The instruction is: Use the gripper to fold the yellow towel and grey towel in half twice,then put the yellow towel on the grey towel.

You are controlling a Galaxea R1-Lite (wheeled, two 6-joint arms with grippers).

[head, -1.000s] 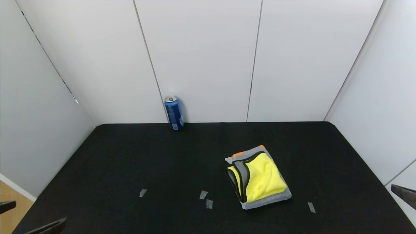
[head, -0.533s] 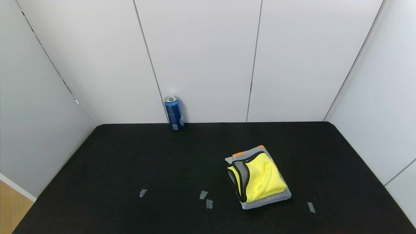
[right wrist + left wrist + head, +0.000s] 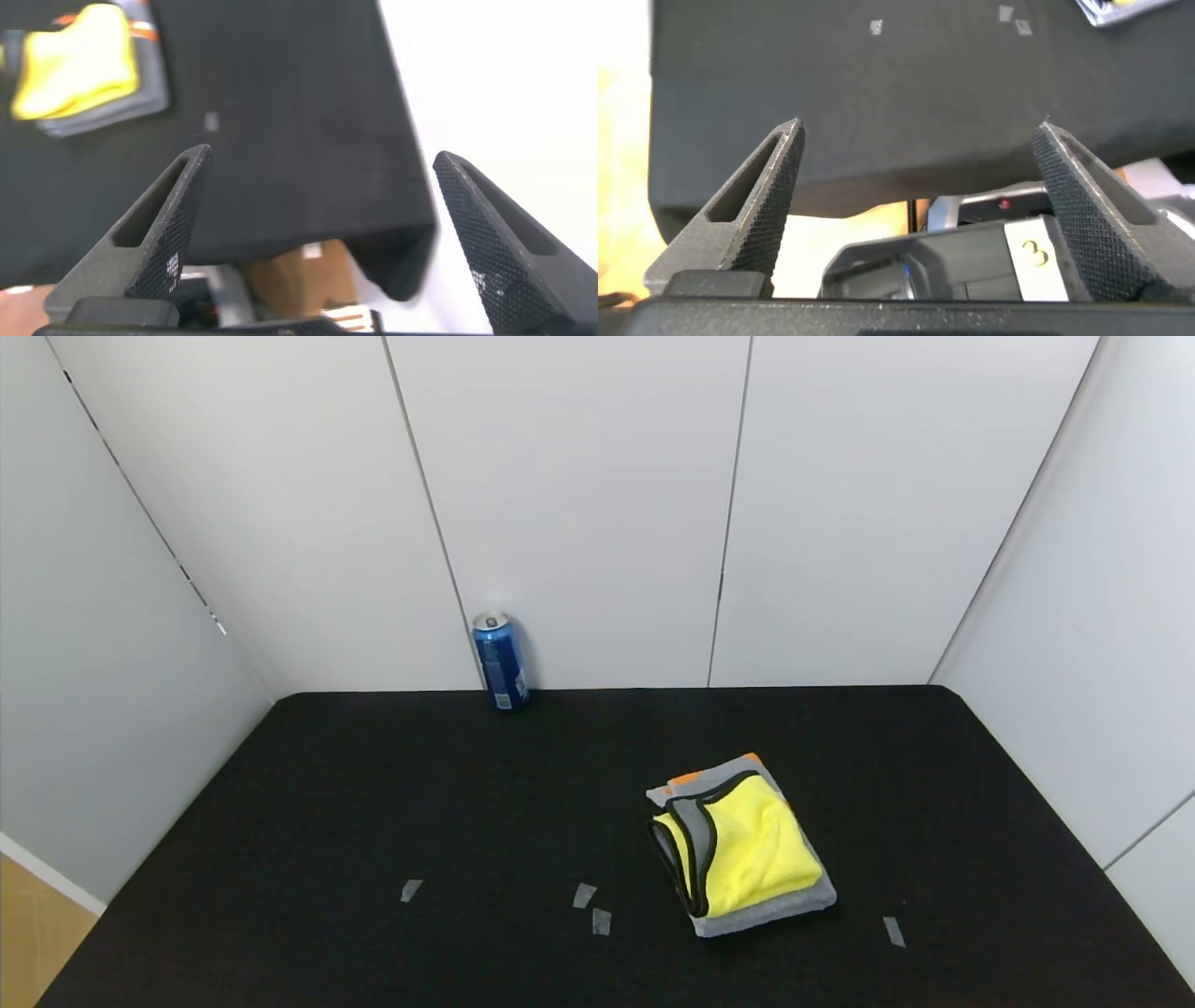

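Note:
The yellow towel (image 3: 750, 846) lies folded on top of the folded grey towel (image 3: 771, 912) at the right middle of the black table (image 3: 392, 803). Orange patches show at the grey towel's far edge. The stack also shows in the right wrist view, yellow towel (image 3: 75, 61) on grey towel (image 3: 149, 98). Neither gripper shows in the head view. My left gripper (image 3: 920, 131) is open and empty, higher than the table's front edge. My right gripper (image 3: 318, 159) is open and empty, off the table's near right corner.
A blue can (image 3: 500, 660) stands upright at the back of the table against the white wall. Small grey tape marks (image 3: 592, 907) lie near the front. White panels close in the back and both sides.
The dark tips of both grippers, seen a second ago at the lower left and right edges of the head view, have withdrawn out of it. The towels have not moved.

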